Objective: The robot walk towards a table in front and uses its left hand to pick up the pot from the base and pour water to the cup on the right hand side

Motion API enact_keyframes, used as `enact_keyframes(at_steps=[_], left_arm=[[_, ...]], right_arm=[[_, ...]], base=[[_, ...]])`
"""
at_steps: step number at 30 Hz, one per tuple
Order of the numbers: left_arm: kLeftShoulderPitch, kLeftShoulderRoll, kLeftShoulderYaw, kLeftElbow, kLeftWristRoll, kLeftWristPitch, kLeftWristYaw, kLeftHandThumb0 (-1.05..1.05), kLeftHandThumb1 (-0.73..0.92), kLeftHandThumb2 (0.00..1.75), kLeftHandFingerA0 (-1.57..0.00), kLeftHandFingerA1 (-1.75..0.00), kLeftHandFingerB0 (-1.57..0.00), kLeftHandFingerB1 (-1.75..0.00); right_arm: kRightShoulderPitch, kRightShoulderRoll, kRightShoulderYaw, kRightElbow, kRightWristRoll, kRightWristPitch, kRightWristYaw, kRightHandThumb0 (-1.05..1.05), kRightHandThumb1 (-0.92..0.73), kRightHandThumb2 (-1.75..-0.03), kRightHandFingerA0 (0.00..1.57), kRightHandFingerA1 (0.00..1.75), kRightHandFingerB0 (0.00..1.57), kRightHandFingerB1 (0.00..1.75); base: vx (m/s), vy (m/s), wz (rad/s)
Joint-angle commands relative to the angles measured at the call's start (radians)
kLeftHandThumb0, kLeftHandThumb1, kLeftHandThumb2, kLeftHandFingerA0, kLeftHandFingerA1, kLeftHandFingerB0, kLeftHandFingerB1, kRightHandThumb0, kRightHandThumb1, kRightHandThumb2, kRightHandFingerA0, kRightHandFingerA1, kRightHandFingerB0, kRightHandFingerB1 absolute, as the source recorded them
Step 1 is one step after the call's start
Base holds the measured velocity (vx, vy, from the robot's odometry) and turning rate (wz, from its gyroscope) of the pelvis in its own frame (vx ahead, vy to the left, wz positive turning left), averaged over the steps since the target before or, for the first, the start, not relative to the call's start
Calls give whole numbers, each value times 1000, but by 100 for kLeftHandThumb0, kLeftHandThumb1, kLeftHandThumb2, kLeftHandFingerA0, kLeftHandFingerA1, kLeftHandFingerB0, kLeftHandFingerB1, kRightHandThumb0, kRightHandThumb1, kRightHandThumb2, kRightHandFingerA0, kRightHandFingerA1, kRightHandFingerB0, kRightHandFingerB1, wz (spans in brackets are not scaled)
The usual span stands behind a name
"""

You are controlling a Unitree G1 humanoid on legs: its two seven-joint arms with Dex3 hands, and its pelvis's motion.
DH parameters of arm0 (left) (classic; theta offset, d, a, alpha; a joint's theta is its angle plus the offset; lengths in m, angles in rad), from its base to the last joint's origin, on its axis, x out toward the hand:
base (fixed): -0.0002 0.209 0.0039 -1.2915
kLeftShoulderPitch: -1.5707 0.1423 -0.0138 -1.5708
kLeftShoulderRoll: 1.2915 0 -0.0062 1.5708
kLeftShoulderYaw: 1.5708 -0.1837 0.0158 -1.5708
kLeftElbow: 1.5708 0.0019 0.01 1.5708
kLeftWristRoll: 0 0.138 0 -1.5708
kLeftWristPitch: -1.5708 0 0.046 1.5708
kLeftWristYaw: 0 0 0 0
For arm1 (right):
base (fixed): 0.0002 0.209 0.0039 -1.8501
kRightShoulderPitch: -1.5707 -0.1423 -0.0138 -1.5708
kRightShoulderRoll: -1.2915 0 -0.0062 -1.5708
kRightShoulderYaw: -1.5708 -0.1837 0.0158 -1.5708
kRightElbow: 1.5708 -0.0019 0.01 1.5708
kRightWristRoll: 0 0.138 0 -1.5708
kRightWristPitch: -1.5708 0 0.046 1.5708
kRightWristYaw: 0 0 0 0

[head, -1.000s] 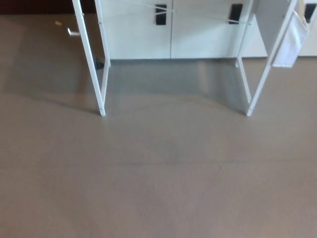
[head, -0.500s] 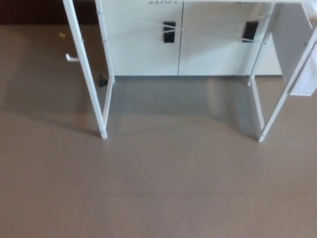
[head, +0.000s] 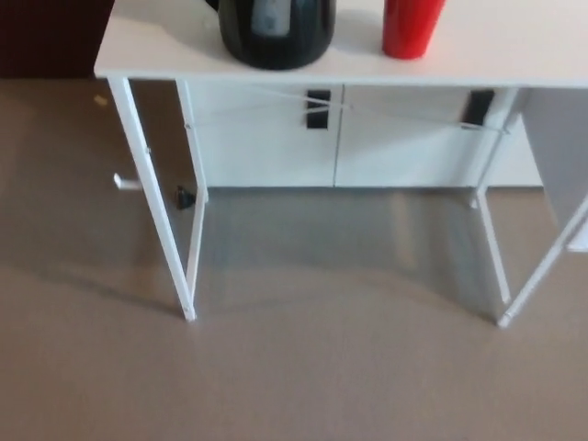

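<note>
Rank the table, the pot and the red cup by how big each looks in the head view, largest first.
1. White table: by far the largest, spanning nearly the whole width.
2. Black pot: wider than the cup.
3. Red cup: the smallest.
The top edge of the picture cuts off both pot and cup, so their full heights cannot be compared.

The table is white on top, and its thin legs are white too. The pot at 12 o'clock is shiny black with a grey patch. The cup at 1 o'clock is bright red. The cabinet behind is white with small black handles. The floor is plain grey-brown, with no pattern. At 11 o'clock the corner is dark brown.
</note>
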Motion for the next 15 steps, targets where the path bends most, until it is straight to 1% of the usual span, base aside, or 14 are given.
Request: enact_keyframes(at_steps=[1, 3, 4, 5, 6, 7, 8, 9, 10, 11, 12, 13, 14, 15], left_arm=[[-4, 4, -1, 3, -4, -8, 0, -4, 79, 63, -28, -45, -15, -34], [-6, 4, -1, 4, -7, -7, -11, -4, 79, 63, -28, -45, -13, -33], [-11, 3, -2, 22, -7, -7, -20, -6, 80, 63, -28, -45, -11, -32], [-17, 3, 1, 45, -13, 0, -38, -7, 80, 64, -25, -44, -8, -29], [-12, -8, -7, 35, -10, 6, -39, -7, 74, 70, -17, -42, -9, -17], [-9, -14, -11, 29, -10, 8, -40, -6, 74, 70, -16, -42, -8, -15], [-8, -17, -11, 26, -11, 9, -41, -6, 74, 70, -16, -42, -8, -15], [-3, -23, -14, 19, -11, 7, -43, -7, 74, 72, -16, -43, -5, -14], [4, -30, -17, 11, -5, -9, -32, -8, 71, 69, -16, -42, -7, -15], [7, -39, -15, 3, -1, -22, -1, -5, 76, 63, -26, -42, -7, -29], [10, -48, -12, -5, 3, -31, 31, -5, 76, 63, -26, -42, -7, -29], [19, -62, -20, -6, 33, -103, 87, 2, 54, 94, -22, -55, -6, -47], [36, -73, -40, -6, 76, -208, 126, 5, 52, 94, -22, -55, -9, -48], [35, -71, -43, 4, 84, -224, 139, 4, 53, 94, -20, -54, -10, -48]], right_arm=[[-9, -19, -15, 19, 5, -30, 0, -11, -46, -89, 36, 58, 11, 47], [-14, -19, -21, 26, 11, -21, -5, -10, -47, -90, 34, 58, 12, 47], [-21, -21, -21, 46, 13, -30, 12, -9, -47, -90, 29, 55, 9, 46], [-25, -19, -18, 53, 9, -33, 10, -9, -46, -89, 31, 56, 10, 47], [-31, -20, -4, 55, -4, -28, 3, -10, -46, -89, 34, 58, 12, 48], [-30, -18, 5, 45, -9, -21, 5, -10, -47, -90, 30, 56, 9, 47], [-24, -16, 11, 32, -8, -16, 11, -10, -47, -90, 30, 56, 9, 47], [-16, -14, 17, 19, -10, -17, 10, -9, -47, -90, 29, 56, 8, 47], [-10, -11, 22, 10, -13, -21, 0, -9, -47, -90, 32, 58, 10, 47], [-5, -9, 22, 1, -12, -19, -7, -8, -48, -91, 33, 58, 9, 47], [-1, -7, 21, -7, -8, -14, -11, -8, -48, -91, 33, 58, 9, 47], [-1, -6, 16, -5, -6, -16, -20, -9, -47, -90, 35, 59, 10, 47], [-5, -10, 20, 16, -24, -51, -35, -9, -47, -90, 37, 59, 12, 48], [-7, -18, 42, 41, -69, -102, -62, -10, -45, -89, 37, 59, 16, 49]], base=[[414, -147, 13], [389, -125, 39], [381, -130, -7], [221, -108, 4], [235, -108, 0], [288, -91, -11], [275, -29, -13], [281, 18, -15], [261, 37, -16], [204, 66, -23], [336, 128, -23], [349, 134, -19], [353, 142, -22], [437, 146, -12]])
